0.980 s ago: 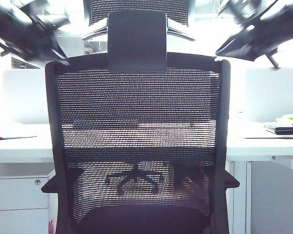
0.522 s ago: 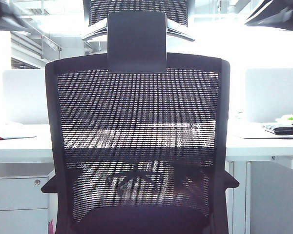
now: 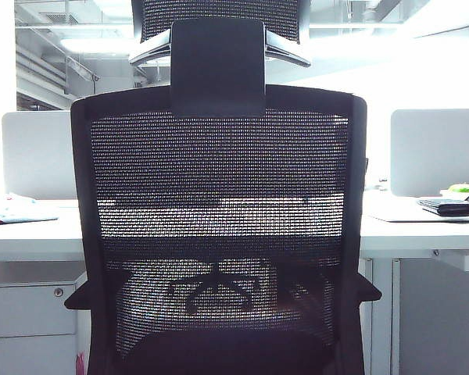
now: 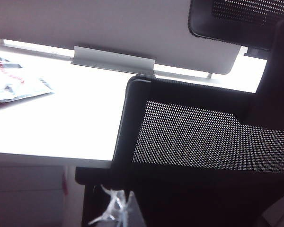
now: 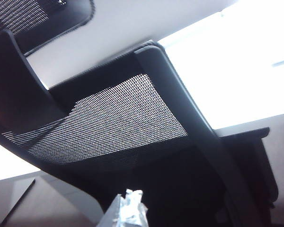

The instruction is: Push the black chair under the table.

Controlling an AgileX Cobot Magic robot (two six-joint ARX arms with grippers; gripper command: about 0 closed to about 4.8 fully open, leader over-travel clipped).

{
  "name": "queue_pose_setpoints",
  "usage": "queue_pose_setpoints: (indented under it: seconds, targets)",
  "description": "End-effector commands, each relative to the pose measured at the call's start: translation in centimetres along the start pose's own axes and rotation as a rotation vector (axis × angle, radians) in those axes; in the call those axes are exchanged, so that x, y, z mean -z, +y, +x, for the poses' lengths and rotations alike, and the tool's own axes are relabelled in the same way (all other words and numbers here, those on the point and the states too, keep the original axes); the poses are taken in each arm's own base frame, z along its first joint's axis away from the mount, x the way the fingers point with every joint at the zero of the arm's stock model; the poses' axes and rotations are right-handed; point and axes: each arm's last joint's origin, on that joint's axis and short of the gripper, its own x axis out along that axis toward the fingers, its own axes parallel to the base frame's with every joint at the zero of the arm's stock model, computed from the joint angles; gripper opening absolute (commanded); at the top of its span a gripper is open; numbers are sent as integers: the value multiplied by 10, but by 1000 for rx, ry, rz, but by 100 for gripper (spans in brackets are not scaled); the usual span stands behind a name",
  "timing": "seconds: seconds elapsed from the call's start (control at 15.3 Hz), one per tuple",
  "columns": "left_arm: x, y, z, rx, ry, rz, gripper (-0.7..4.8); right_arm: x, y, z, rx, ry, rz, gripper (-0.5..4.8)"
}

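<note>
The black chair point(image 3: 219, 234) stands with its mesh back toward the exterior camera, close against the front edge of the table point(image 3: 422, 234), its armrests about level with the drawer cabinet point(image 3: 27, 320) on the left. Neither gripper shows in the exterior view; each wrist view looks at the chair's back, and only a blurred pale tip of the left gripper point(image 4: 117, 213) and of the right gripper point(image 5: 128, 210) is visible, so I cannot tell how far either stands apart, and neither visibly holds anything. A packet point(image 4: 12, 82) on the tabletop carries red lettering too small to read
</note>
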Motion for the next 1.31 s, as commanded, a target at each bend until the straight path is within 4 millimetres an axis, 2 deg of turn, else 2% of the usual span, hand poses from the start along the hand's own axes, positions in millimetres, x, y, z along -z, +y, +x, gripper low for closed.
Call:
queue_pose_setpoints:
  seconds: [0.07, 0.26, 1.31]
  targets:
    - [4, 2, -11, -11, 35, 8, -5, -2, 2, -8, -7, -64, -15, -1]
    - [6, 3, -19, -10, 51, 9, -5, -2, 3, -12, -16, -66, -15, -1]
    - [7, 3, -20, -14, 55, 23, -5, -2, 3, -11, -16, -65, -16, -1]
